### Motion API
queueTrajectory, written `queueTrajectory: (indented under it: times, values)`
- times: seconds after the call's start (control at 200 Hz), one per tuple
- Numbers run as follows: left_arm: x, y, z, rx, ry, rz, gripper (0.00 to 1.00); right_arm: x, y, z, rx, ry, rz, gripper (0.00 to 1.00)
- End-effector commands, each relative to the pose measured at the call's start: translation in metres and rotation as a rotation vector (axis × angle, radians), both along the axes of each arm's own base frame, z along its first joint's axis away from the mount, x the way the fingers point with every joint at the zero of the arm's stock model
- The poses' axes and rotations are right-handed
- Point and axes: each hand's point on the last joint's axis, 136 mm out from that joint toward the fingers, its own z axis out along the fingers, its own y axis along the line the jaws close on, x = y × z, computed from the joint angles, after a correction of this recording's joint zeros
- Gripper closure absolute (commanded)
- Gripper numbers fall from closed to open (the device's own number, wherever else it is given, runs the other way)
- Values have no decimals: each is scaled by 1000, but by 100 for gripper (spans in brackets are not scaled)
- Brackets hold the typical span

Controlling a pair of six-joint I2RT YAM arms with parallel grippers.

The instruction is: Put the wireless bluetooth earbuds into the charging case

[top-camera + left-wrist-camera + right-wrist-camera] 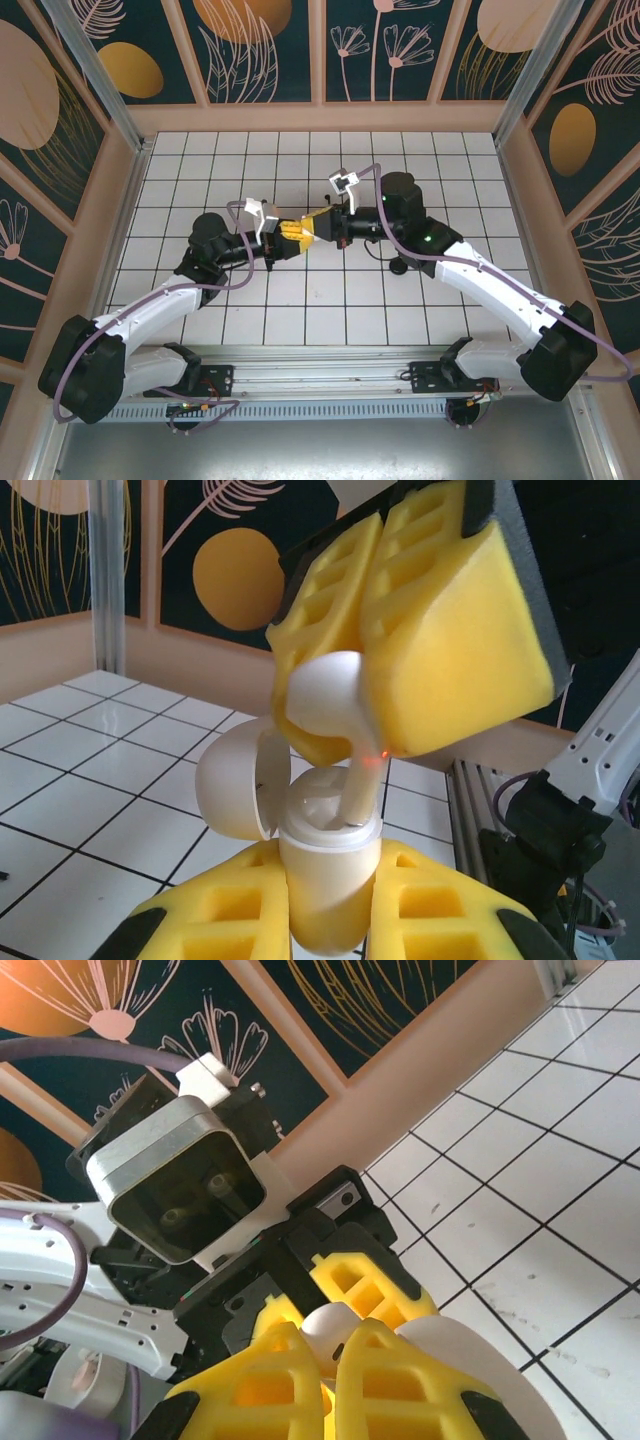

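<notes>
Left claw (325,905): pinching the white charging case (320,865) upright, so its open mouth faces the bud.
Right claw (365,650): clamped on one white earbud (325,695), stem down for insertion.
Earbud: stem tip entering the case; head outside.
Lid (232,780): swung aside, clearing the path.

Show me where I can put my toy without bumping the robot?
Bare tiles lie along the back wall and by the near rail. The middle is crowded: left gripper and right gripper hold charging case and earbud together.
</notes>
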Motion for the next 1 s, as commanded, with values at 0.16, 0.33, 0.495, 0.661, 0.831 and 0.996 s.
queueTrajectory:
  times: [0.16,0.33,0.495,0.661,0.831,0.996]
  values:
    - [-10,4,24,-70,-56,-11,94,5,-10,16,30,-107,-87,96]
    - [-9,5,28,-77,-64,1,95,3,-14,14,34,-100,-101,96]
    - [-8,6,30,-83,-67,12,95,1,-13,10,43,-73,-96,96]
    - [-6,6,31,-86,-67,21,94,2,-12,8,71,-55,-107,96]
    - [-3,7,31,-88,-62,40,95,1,-7,9,106,-45,-124,96]
    - [1,10,31,-94,-63,82,95,-1,-5,8,117,-37,-138,96]
